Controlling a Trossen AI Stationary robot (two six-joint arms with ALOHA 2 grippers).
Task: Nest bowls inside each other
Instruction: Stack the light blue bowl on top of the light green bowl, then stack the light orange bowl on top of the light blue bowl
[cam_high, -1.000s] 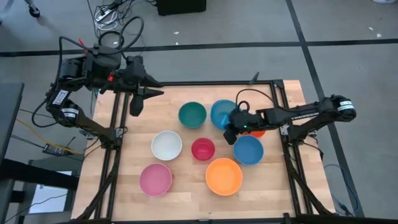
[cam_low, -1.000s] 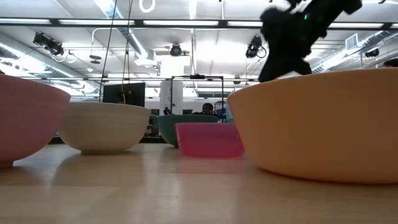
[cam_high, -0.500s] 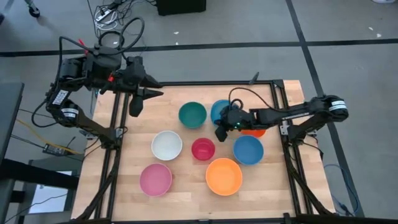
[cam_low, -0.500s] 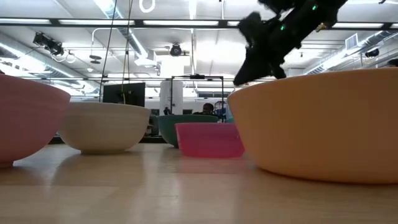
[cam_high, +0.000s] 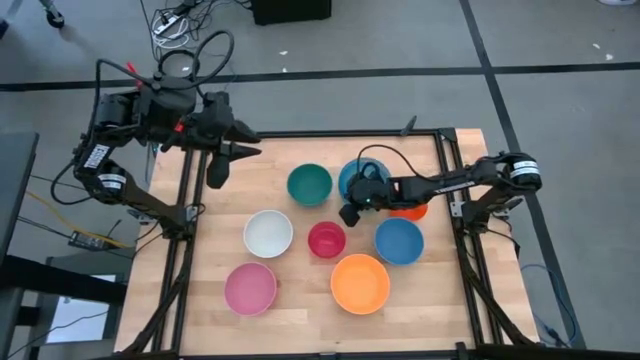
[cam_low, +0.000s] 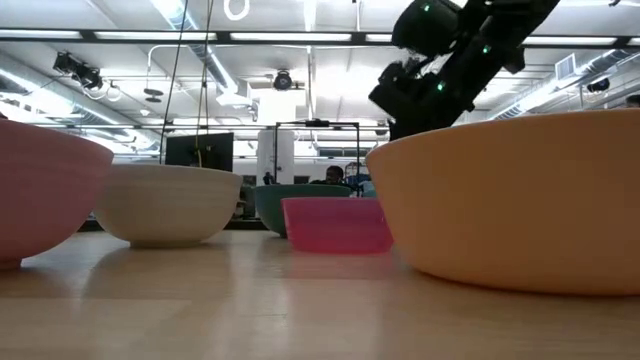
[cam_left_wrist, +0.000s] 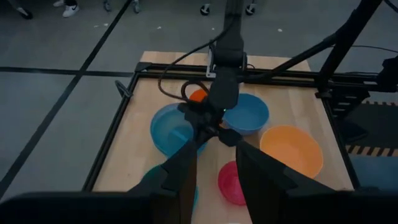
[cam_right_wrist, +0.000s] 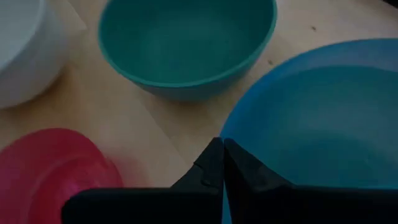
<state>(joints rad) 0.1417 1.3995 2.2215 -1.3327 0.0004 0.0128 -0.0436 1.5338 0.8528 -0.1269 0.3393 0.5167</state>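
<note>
High view is showing you the left gripper (cam_high: 222, 160) waiting over the far left corner of the surface (cam_high: 300, 290), its fingers standing partly apart and holding nothing. Moving right, the pink bowl (cam_high: 250, 288) is sitting near the front, the white bowl (cam_high: 268, 233) just behind it, then the teal bowl (cam_high: 310, 185) and the red bowl (cam_high: 327, 240). Your right gripper (cam_high: 349, 214) is reaching in at the near rim of the light blue bowl (cam_high: 354, 178), and the right wrist view is showing its fingers (cam_right_wrist: 214, 163) closed on nothing beside that rim. Further right, the large orange bowl (cam_high: 360, 283) and the blue bowl (cam_high: 399, 240) are sitting apart, with a smaller orange bowl (cam_high: 410, 211) mostly hidden under the arm.
</note>
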